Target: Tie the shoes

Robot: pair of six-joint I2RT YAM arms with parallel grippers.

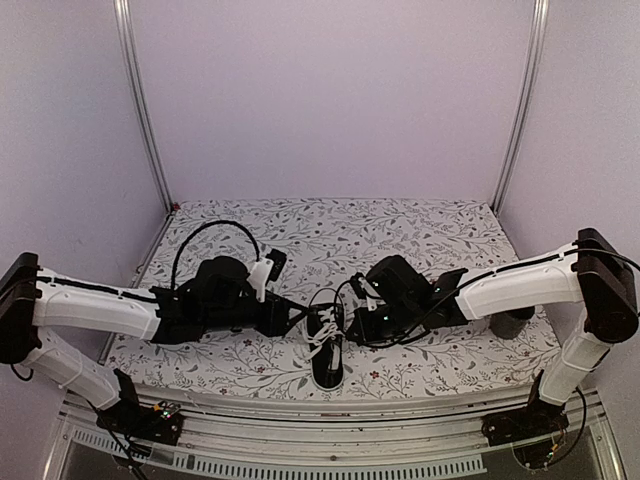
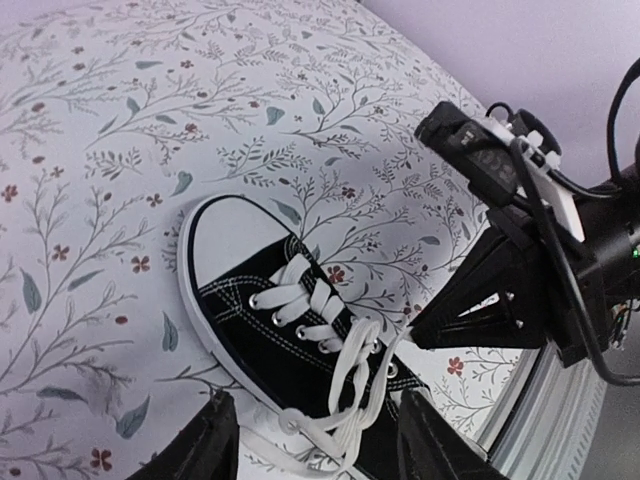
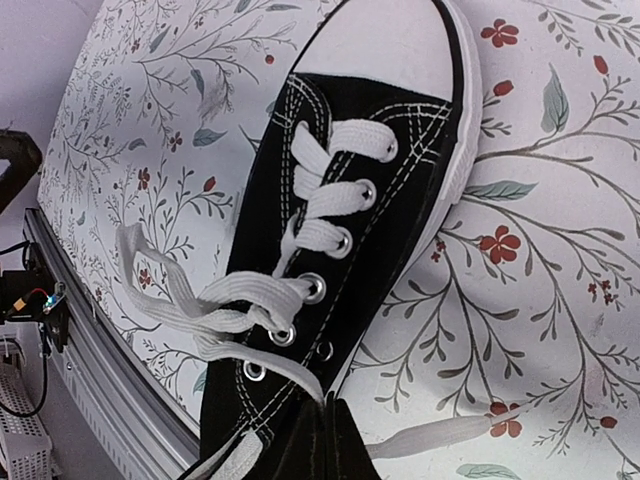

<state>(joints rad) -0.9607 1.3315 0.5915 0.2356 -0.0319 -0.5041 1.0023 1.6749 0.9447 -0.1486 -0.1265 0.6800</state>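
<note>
The black canvas sneaker (image 1: 327, 352) with white laces lies near the table's front edge, toe pointing away. It also shows in the left wrist view (image 2: 262, 330) and the right wrist view (image 3: 370, 180). The laces (image 2: 370, 370) are loosely crossed over the tongue, with loose strands off the shoe's side (image 3: 160, 295). My left gripper (image 2: 320, 450) is open, its fingers (image 2: 212, 445) in the air above and to the left of the shoe, holding nothing. My right gripper (image 3: 335, 425) is shut on a white lace strand (image 3: 290, 375) that runs from an upper eyelet. It reaches in from the shoe's right (image 1: 352, 322).
The table has a floral cloth (image 1: 400, 230). A dark grey mug (image 1: 515, 328) stands partly hidden behind the right arm. A metal rail (image 3: 90, 370) runs along the front edge close to the shoe's heel. A loose lace end (image 3: 440, 435) lies on the cloth.
</note>
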